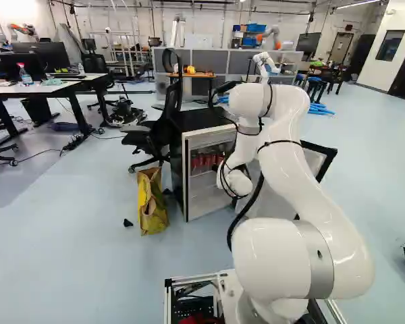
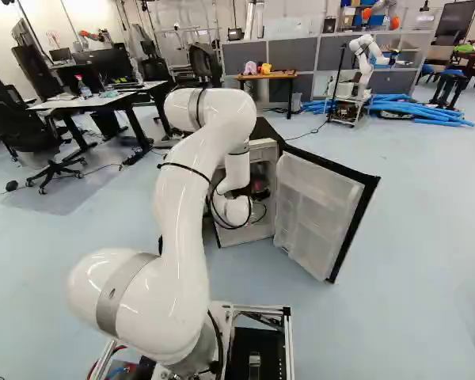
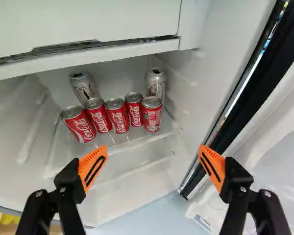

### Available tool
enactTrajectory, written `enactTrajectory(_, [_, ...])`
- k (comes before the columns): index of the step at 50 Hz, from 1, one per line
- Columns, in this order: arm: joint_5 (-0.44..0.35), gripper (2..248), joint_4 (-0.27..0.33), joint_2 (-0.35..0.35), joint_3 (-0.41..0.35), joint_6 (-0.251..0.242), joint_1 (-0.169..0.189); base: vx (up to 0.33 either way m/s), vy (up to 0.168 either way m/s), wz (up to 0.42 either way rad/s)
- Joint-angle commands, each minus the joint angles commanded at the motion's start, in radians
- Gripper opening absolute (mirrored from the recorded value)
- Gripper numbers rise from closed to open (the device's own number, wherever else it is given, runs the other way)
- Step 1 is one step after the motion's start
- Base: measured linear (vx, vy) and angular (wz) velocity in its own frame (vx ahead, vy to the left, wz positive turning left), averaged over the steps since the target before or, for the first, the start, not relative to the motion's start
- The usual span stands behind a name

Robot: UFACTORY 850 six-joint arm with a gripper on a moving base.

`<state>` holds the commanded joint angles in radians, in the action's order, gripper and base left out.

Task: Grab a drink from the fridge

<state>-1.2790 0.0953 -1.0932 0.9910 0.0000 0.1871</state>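
In the wrist view my gripper (image 3: 153,159) stands open, its orange pads wide apart with nothing between them. Ahead of it, a row of several red cans (image 3: 117,116) stands on a glass shelf (image 3: 137,142) inside the fridge. Behind them are two silver cans, one at the back corner by the door-side wall (image 3: 156,84) and another (image 3: 84,87) further along. The fridge (image 1: 179,158) is open, its door (image 2: 321,210) swung out beside the arm. In both base views my arm's wrist is at the fridge opening and the gripper's fingers cannot be made out.
A white compartment (image 3: 88,24) hangs above the cans. The fridge's side wall and black door edge (image 3: 240,103) rise beside the gripper. A yellow bag (image 1: 150,202) and an office chair (image 1: 163,125) stand beside the fridge. Another robot (image 2: 366,59) is farther back.
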Motion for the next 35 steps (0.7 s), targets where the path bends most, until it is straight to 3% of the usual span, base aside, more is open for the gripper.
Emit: enactTrajectory(35, [-0.049,247,-0.042,-0.159,0.167,0.000,-0.011,0.000,0.000,0.000])
